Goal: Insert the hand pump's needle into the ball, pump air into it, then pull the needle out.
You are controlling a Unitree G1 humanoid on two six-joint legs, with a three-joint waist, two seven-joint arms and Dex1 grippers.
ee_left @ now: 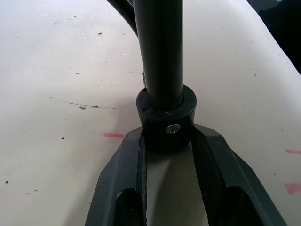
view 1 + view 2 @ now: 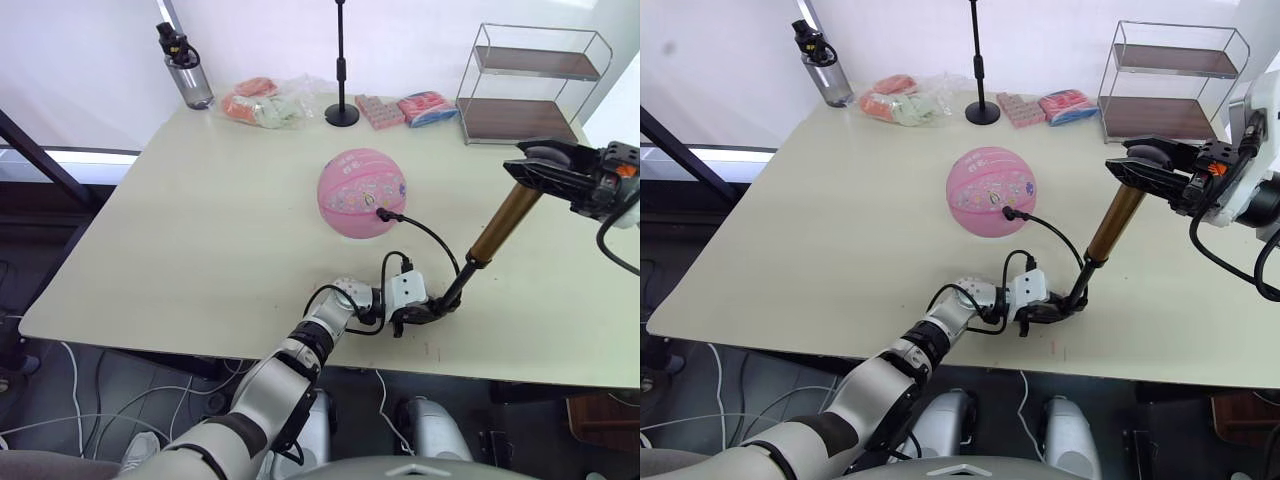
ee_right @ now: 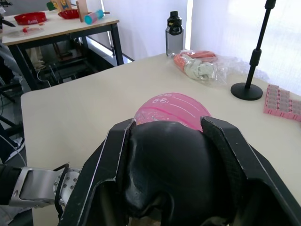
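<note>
Low at centre frame, the left gripper (image 2: 425,312) clamps the hand pump's (image 2: 503,222) black foot on the tabletop (image 2: 200,240). Right gripper (image 2: 545,165) grasps its handle, centre right. Its needle (image 2: 372,207) is stuck into the round ball (image 2: 355,190) mid-frame.

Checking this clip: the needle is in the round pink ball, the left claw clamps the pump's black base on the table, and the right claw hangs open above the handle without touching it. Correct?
Not quite. The right claw is shut on the black T-handle, as the right wrist view shows. The rest stands: the thin black hose ends at the round pink rubber ball, and the left claw clamps the black base of the slim gold-brass hand pump on the pale table.
</note>
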